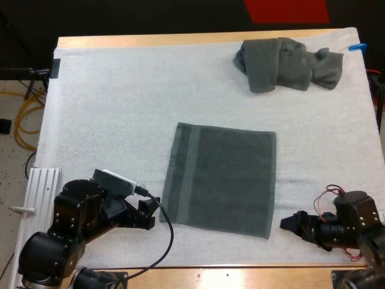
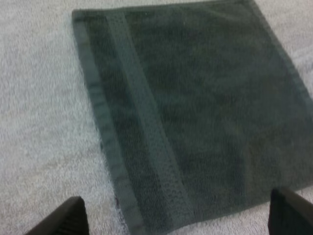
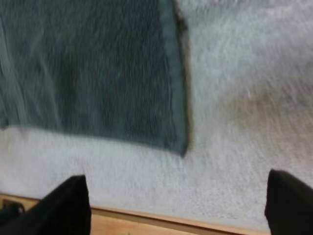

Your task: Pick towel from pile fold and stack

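The left gripper (image 1: 151, 211) had its fingers wide apart and held nothing. It sat just beside the near left corner of the flat towel (image 1: 219, 177). The right gripper (image 1: 289, 223) was open too, just beside the near right corner. The towel lay spread on the white mat (image 1: 108, 108). I think folding came next, so each gripper would need to pinch its corner. The crumpled towel (image 1: 287, 63) lay well apart, at the far side.

Robotics lab bench, by the look of it. Wooden table (image 1: 240, 278) under a white mat (image 1: 120, 108). Left arm (image 1: 72, 223) mounted at 7 o'clock, right arm (image 1: 358, 226) at 5 o'clock. Aluminium rail (image 1: 42, 192) off the table at 8 o'clock. Yellow cable (image 1: 20, 129) lies looped on the speckled floor (image 1: 12, 174) at 9 o'clock.
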